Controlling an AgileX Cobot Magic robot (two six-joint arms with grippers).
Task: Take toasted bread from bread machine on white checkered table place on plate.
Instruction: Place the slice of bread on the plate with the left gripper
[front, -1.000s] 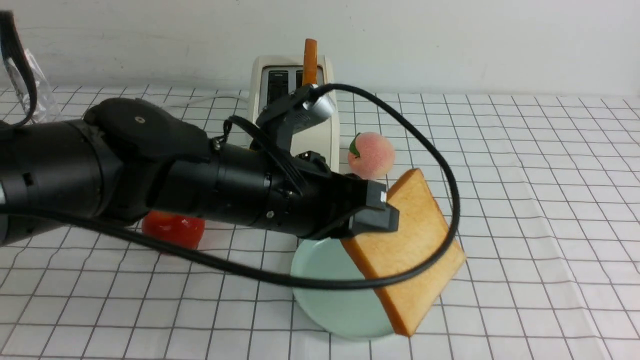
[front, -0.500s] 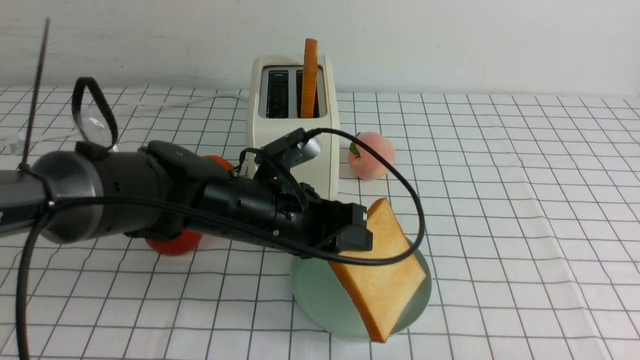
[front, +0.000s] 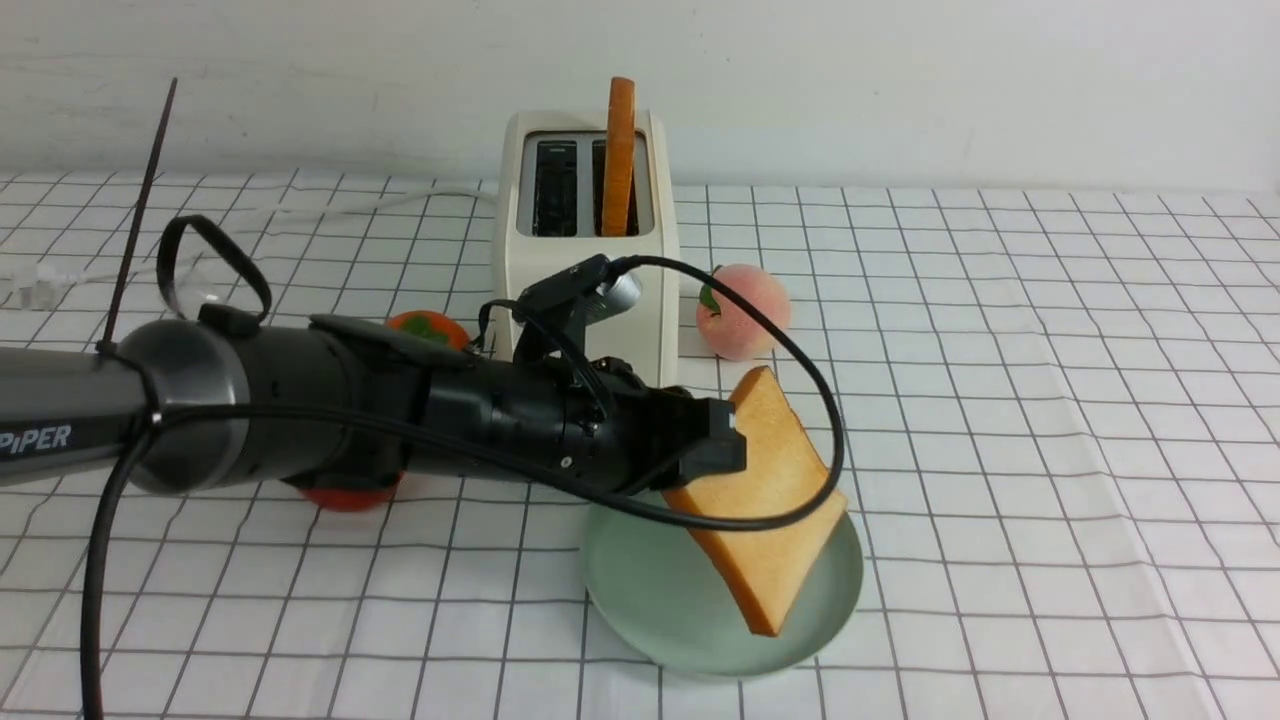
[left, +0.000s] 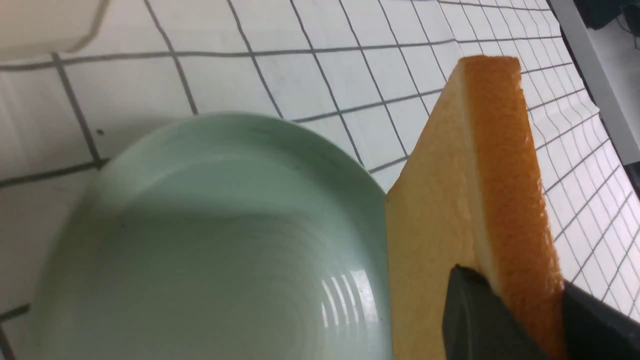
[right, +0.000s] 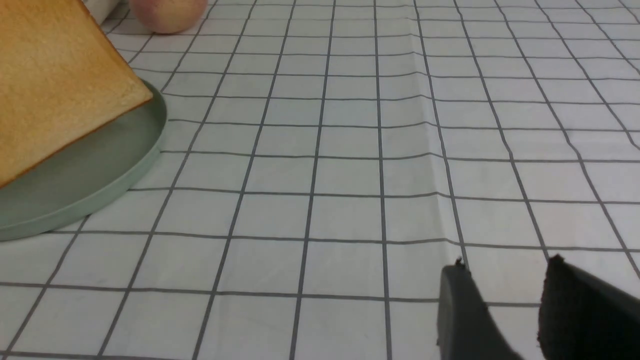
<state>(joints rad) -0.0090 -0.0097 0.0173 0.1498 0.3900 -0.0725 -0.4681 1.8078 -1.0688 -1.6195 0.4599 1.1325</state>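
My left gripper (front: 722, 450) is shut on one slice of toasted bread (front: 765, 500) and holds it tilted, its low corner just over the mint-green plate (front: 640, 590). In the left wrist view the fingers (left: 475, 320) clamp the slice (left: 450, 200) beside the plate (left: 200, 225). The second slice (front: 620, 155) stands upright in the right slot of the cream bread machine (front: 590, 270) at the back of the white checkered table (front: 1050, 450). My right gripper (right: 505, 285) is open and empty, low over the cloth; it is out of the front view.
A peach (front: 742, 310) lies right of the toaster. A red-orange fruit (front: 425, 328) and another red one (front: 345, 495) lie partly behind my left arm. The toaster's white cord (front: 400, 200) runs left along the back. The cloth has a crease (right: 440, 165).
My left arm has come down and drawn back to the left with the toast. The slice went from high over the plate's right side to low over its middle.
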